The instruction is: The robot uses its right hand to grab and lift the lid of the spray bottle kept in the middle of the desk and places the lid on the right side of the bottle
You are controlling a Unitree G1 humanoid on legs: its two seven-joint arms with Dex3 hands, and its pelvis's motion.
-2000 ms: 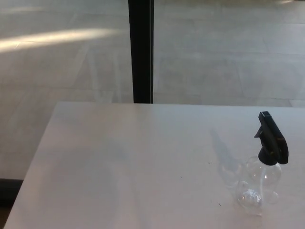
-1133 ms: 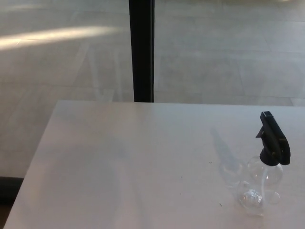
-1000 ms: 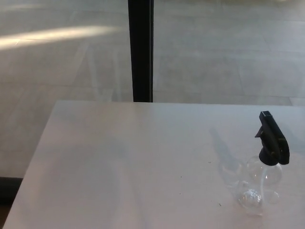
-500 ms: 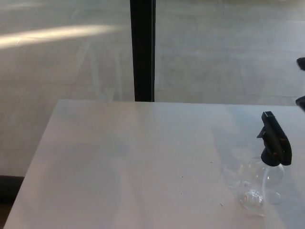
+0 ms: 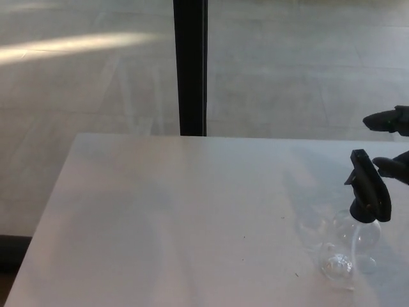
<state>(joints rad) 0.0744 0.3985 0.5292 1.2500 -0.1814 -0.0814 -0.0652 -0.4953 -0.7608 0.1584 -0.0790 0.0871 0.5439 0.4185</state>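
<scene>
Since half a second ago, far more of the robot's black right hand (image 5: 391,146) has entered from the right edge, fingers spread wide and empty, just beyond the black trigger-spray lid (image 5: 369,192). That lid sits on the clear round plastic bottle (image 5: 350,247), near the right of the pale surface (image 5: 179,217). Grasping seems next. No left hand shows.

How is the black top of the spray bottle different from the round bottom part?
The lid is black and solid, while the bottle below is clear and see-through. The lid is narrow, long and angled; the bottle is round and wide. The lid sits on top; the bottle rests on the desk. They are joined together as one upright sprayer.
</scene>
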